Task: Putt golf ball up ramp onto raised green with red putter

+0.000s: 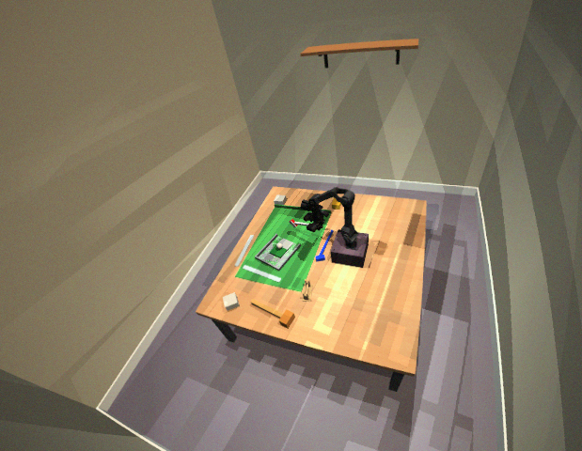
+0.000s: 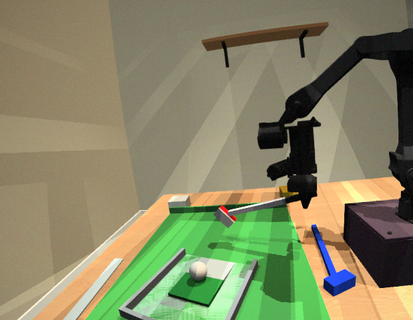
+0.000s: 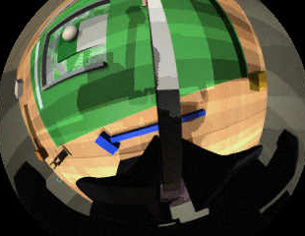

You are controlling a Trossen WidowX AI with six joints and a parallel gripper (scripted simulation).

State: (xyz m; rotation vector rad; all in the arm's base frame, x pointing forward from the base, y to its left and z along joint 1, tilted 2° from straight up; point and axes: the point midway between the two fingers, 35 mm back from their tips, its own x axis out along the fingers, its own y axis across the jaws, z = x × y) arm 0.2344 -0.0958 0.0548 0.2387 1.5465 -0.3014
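Putter point(image 2: 254, 207) held by hand point(image 2: 302, 199); only exterior view shows it airborne.

Golf ball point(image 2: 198, 271) on raised green point(image 2: 196, 290)

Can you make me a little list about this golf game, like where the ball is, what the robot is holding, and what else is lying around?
ball: golf ball sits on the dark raised green, inside the grey rails
gripper: gripper shut on the red putter's shaft
putter: red putter held off the mat, head tilted
mat: green mat under the ramp
spare club: blue putter lying on the table beside the mat
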